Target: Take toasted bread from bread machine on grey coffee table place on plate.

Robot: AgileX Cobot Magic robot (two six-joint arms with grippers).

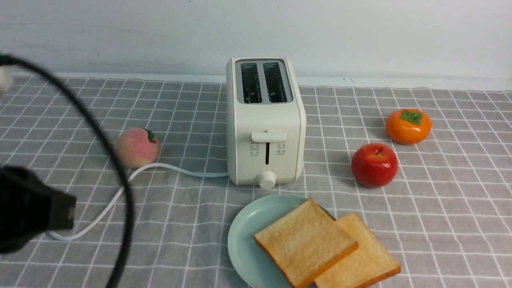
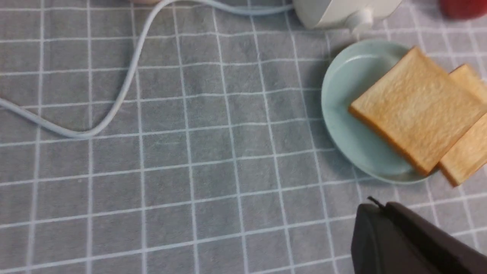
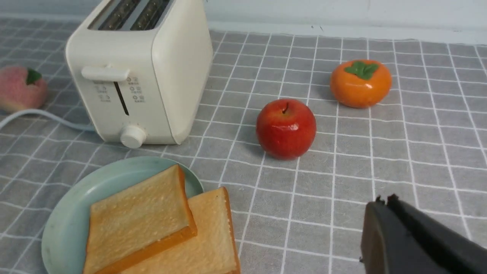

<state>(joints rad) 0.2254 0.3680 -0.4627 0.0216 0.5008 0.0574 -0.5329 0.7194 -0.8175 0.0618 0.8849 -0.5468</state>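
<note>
Toasted bread (image 1: pixel 306 240) lies flat on the plate (image 1: pixel 248 236), two slices overlapping. The upper one sits over the plate's middle. The lower slice (image 1: pixel 360 256) is tucked under it and hangs over the rim toward the robot's right. Both slots of the bread machine (image 1: pixel 266 132) look empty, so the transfer appears done.

Each slice looks light and fairly stiff, with a dry, faintly rough face and a firmer orange-brown crust. It should not slip much, but a hard squeeze could probably dent it. If the overhanging slice needs nudging inward, the safest hold would be across its thickness at a free crust edge, on the side away from the overlap.

In the front view the left arm (image 1: pixel 28 208) is a dark blurred mass low at the left edge, with a black cable arching over it, well apart from the plate. Its wrist camera looks down on the counter (image 2: pixel 171 171). Only a dark part of the left tool (image 2: pixel 380 228) shows there, near the plate but clear of the bread. The right tool (image 3: pixel 399 236) likewise shows as a single dark piece, apart from the plate. For neither can it be told whether the jaws stand apart or together, and nothing is seen held in either.

A peach (image 1: pixel 137 147), an apple (image 1: pixel 374 165) and a persimmon (image 1: pixel 408 126) sit around the machine.
</note>
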